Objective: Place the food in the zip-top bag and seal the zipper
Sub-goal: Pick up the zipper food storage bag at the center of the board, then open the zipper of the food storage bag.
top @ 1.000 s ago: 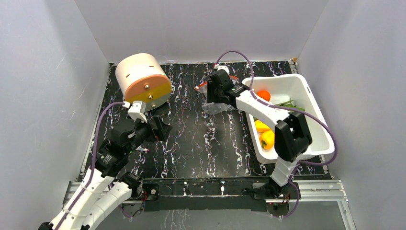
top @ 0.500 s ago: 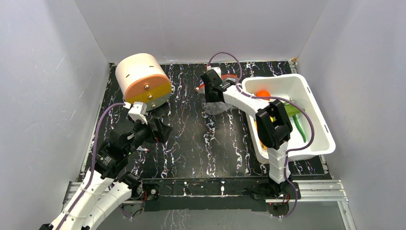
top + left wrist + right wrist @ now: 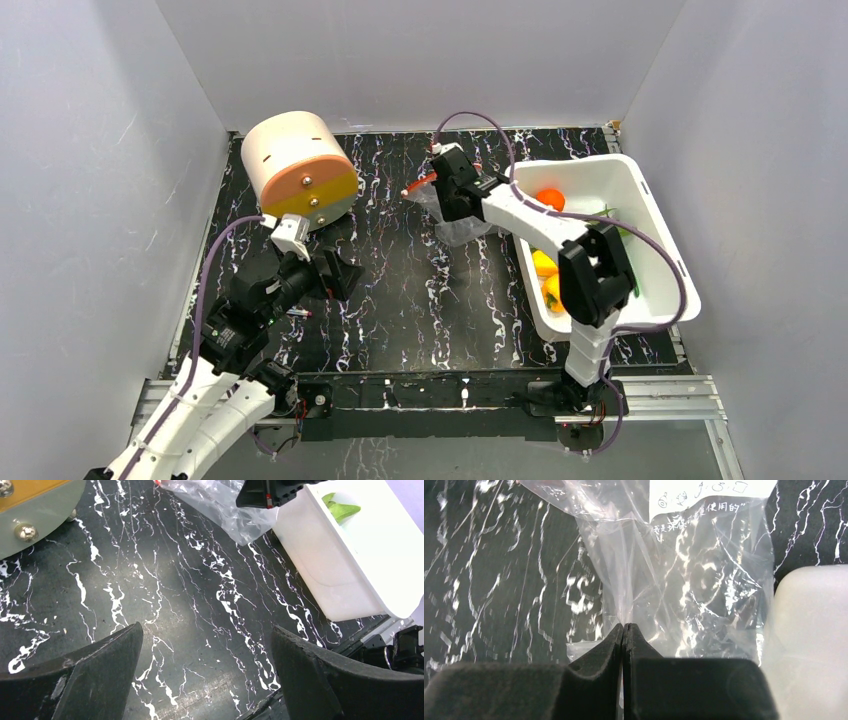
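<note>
The clear zip-top bag lies on the black marbled table, just left of the white tub. Its red-orange zipper points left. My right gripper is shut on the bag's film; in the right wrist view the jaws are pressed together with the plastic pinched between them. The food is in the tub: an orange-red fruit, yellow peppers and a green pod, partly hidden by the arm. My left gripper is open and empty above the table.
A cream cylinder with an orange face lies on its side at the back left. The tub's wall stands on the right. White walls enclose the table on three sides.
My right arm's elbow is still over the tub while the gripper has closed on the bag. The bag's zipper end has shifted slightly left. The left arm has barely moved.
</note>
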`<state>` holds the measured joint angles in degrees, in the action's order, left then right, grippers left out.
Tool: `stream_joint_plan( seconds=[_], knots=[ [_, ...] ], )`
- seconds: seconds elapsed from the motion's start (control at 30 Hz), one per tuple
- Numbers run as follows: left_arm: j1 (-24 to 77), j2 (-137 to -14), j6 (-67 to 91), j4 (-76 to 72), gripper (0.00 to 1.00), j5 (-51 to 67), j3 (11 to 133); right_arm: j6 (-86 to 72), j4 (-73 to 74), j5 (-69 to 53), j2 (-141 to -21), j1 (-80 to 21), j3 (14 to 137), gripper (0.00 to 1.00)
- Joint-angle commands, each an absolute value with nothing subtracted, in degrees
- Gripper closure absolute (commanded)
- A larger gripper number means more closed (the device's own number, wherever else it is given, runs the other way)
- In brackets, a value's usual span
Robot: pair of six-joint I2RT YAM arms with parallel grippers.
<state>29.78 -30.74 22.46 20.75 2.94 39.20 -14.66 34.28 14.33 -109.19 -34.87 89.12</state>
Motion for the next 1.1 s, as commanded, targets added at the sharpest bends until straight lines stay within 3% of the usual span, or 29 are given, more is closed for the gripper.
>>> stream_joint_plan(
  seconds=[0.0,0.27,0.67,0.93,0.97,1.03,1.07],
  knots=[
    [29.5,-28.3,20.0,15.9,0.03,6.6,36.5,-8.0,33.2,6.0,-98.3,-35.4,84.7,1.00],
    [29.5,-24.4,6.9,11.2,0.10,16.9,36.9,-5.4,37.3,-9.6,-82.9,-36.1,77.7,1.00],
    [29.5,-33.0,-16.2,17.4,0.07,29.8,43.3,-4.5,41.9,-32.7,-68.4,-40.9,72.1,1.00],
    [29.5,-37.0,-27.5,22.7,0.06,27.9,45.7,-0.2,40.7,-44.4,-61.1,-41.8,66.5,1.00],
    [29.5,-36.7,-27.5,22.7,0.11,29.5,45.2,0.2,40.8,-44.3,-60.4,-41.8,66.5,1.00],
    [29.5,-36.3,-27.1,23.6,0.38,33.0,45.2,0.1,39.9,-42.2,-59.5,-41.8,66.5,1.00],
    [29.5,-36.0,-26.7,23.6,0.46,33.2,45.0,0.0,39.5,-41.7,-59.3,-41.8,66.4,1.00]
  ],
)
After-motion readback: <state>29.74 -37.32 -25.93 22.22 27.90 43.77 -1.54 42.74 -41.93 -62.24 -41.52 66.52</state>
